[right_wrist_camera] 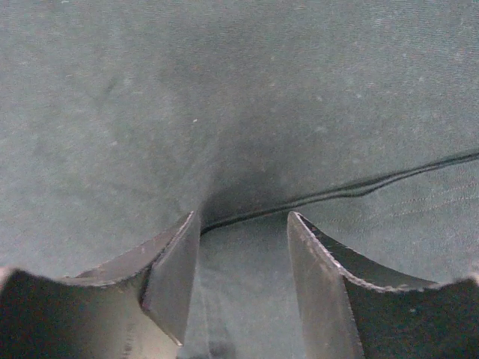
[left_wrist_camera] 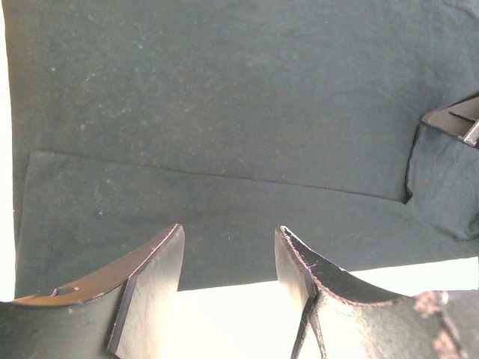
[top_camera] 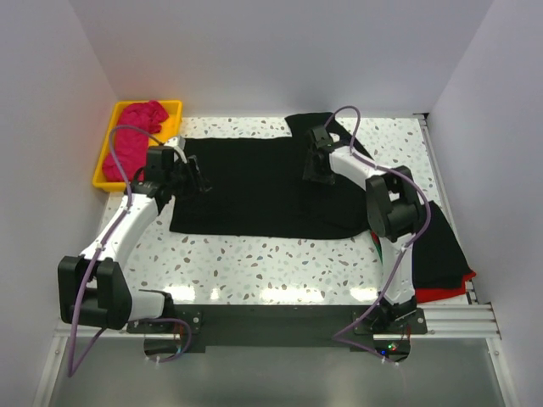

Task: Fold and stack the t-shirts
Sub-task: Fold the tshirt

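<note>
speckled white tabletop (top_camera: 254,271) is carrying the large black t-shirt (top_camera: 254,186), spread flat at its centre. only the overhead view is showing the magenta t-shirt (top_camera: 136,140) sitting in the yellow tray (top_camera: 100,170). left gripper (left_wrist_camera: 228,254) is hovering released over the matte cloth's edge. right gripper (right_wrist_camera: 243,247), elbow bent, is straddling a seam line, jaws parted; whether it is pinching cloth i cannot tell.

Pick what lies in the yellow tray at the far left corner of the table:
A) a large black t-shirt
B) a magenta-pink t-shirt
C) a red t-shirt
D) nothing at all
B: the magenta-pink t-shirt sits bunched up inside the yellow tray, while the large black t-shirt lies spread flat outside it.
</note>
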Available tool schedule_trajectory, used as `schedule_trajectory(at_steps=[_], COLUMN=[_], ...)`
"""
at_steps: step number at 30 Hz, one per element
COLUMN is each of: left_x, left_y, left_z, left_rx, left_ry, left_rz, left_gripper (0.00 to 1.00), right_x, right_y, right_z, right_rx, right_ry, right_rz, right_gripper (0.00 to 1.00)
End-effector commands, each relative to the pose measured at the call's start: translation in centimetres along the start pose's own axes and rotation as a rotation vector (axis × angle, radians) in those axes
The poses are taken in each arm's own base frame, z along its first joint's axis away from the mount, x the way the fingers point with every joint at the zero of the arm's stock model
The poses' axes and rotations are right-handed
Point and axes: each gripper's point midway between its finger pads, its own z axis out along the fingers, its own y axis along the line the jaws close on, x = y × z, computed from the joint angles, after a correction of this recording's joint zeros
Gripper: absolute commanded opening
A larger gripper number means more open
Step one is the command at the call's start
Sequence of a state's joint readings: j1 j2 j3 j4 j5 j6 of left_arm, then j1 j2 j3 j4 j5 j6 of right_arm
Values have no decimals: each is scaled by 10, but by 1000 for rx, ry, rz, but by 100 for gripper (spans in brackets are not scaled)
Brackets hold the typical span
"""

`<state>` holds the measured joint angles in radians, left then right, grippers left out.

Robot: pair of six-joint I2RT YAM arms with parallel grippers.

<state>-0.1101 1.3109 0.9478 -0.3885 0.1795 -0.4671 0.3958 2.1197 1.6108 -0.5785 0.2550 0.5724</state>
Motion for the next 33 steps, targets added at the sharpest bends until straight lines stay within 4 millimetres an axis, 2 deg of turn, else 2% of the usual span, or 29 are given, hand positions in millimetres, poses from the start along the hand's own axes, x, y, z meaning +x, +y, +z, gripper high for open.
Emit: schedule_trajectory(at_steps=[1,7,19,27,31,33], left_x=[0,1,4,5,5,5], left_y=[0,3,4,5,6,7], left_z=[0,1,2,2,2,3], left_rx=[28,26,34,29,29,28], left_ry=[-5,2,10,11,11,13], left_rz=[20,11,6,4,0,0], left_gripper=[57,57,57,57,57,57], right_x=[-18,-12,-7,-5,-3,-3], right_y=[-3,0,21,22,20,19], right_z=[-2,-1,-7,-6,-5,-5], right_rx=[40,48,13,26,37,38], right_ry=[-51,-51,-64,-64,-63,-61], right_rz=[0,-19,-45,-55,-59,-58], right_gripper=[53,52,51,50,45,38])
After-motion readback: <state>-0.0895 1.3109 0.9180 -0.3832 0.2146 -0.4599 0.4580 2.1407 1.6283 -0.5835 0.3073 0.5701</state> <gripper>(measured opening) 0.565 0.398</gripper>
